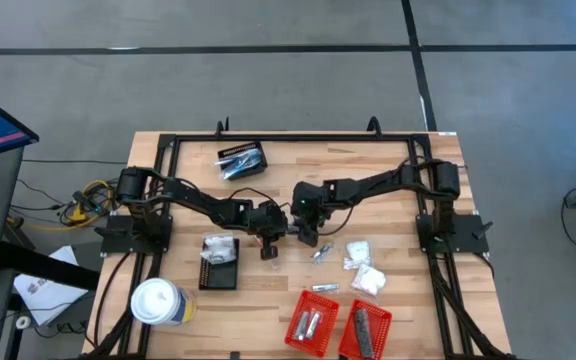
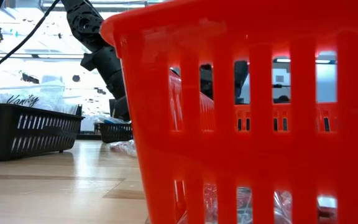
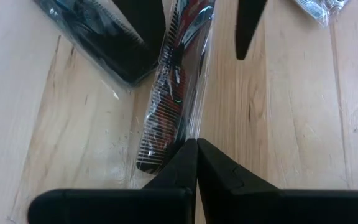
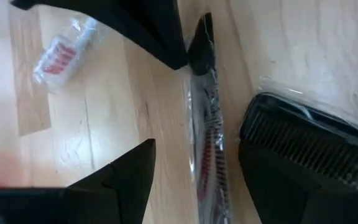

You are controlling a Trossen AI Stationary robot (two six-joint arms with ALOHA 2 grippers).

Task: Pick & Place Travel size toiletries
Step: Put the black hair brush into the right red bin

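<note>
Left claw (image 3: 196,144): fingers pressed together, pinching the end of a wrapped comb's (image 3: 169,93) clear sleeve — we judge this steadies it for a handover.
Right claw (image 4: 194,162): fingers apart, straddling the same comb just ahead of the left claw, not yet closed.
Loose toiletries: white packets (image 1: 366,270) lie on the worktop (image 1: 398,180) beside the right claw.
Red baskets (image 1: 311,322): nearer the front edge than both claws — silvery tubes in one, dark sticks in the other.
Black baskets (image 1: 219,263): one beside the left claw holds a packet; the other, beyond it, holds wrapped items.
</note>
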